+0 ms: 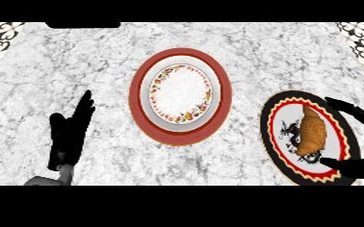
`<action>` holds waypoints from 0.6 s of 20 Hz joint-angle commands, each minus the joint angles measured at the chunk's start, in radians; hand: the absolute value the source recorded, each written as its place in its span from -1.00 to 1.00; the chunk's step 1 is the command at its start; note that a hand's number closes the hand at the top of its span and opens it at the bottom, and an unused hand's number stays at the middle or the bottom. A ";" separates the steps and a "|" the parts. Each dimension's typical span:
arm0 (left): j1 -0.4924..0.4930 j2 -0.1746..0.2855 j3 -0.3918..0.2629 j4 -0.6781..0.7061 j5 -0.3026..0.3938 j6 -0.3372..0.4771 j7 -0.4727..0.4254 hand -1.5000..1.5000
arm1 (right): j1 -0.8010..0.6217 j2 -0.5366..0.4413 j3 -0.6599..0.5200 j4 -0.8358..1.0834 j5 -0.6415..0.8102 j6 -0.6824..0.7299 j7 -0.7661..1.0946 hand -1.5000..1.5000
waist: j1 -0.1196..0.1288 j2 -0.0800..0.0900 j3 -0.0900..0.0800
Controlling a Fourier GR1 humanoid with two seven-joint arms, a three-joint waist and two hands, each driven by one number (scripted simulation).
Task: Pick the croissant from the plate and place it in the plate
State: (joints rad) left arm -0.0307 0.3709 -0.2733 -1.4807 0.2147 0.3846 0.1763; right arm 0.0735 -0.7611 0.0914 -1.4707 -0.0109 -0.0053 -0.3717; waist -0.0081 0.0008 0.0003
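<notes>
Marble counter (78, 57) | croissant (313, 130) lies on black-rimmed plate (266, 120), lower right | right hand (347, 166) unclenched, finger and thumb flanking croissant, apparently poised to close | red-rimmed plate (225, 91) at centre, likely destination | left hand (68, 130) relaxed, resting lower left

Marbled counter (85, 57) – glossy plates (180, 133), flaky croissant (311, 133)
</notes>
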 commanded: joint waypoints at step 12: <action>-0.051 -0.020 0.022 0.063 -0.015 -0.055 -0.011 0.00 | -0.216 -0.231 0.155 -0.106 0.211 0.345 0.521 -1.00 | 0.029 0.003 -0.003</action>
State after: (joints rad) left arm -0.0752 0.3537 -0.2583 -1.4426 0.1993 0.3519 0.1820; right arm -0.0684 -0.9759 0.1866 -1.5557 0.1942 0.2089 0.0015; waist 0.0114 0.0020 -0.0017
